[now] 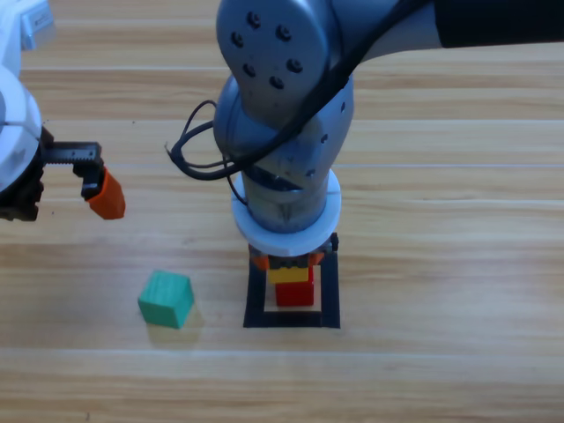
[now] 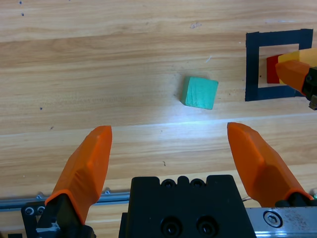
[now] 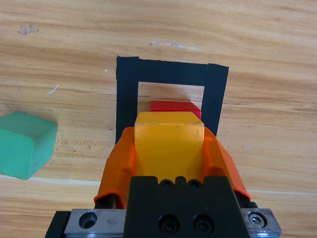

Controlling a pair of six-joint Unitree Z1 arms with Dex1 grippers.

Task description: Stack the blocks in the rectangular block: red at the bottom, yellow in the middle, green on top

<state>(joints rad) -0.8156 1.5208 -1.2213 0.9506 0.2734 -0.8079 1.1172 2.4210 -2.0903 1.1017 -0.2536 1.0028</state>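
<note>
Right gripper (image 3: 169, 148), jaws clamped on yellow (image 3: 169, 136) over red (image 3: 173, 106) inside the rectangular block (image 3: 127, 94); left gripper (image 2: 168, 148) wide, idle; green (image 1: 166, 299) just outside the outline; risk: off-centre release topples yellow off red

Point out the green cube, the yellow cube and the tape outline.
green cube (image 1: 166, 299), high view, on its top face.
yellow cube (image 3: 169, 140), right wrist view, on its near face between the orange jaws.
tape outline (image 2: 251, 67), left wrist view, on its near side strip.
</note>
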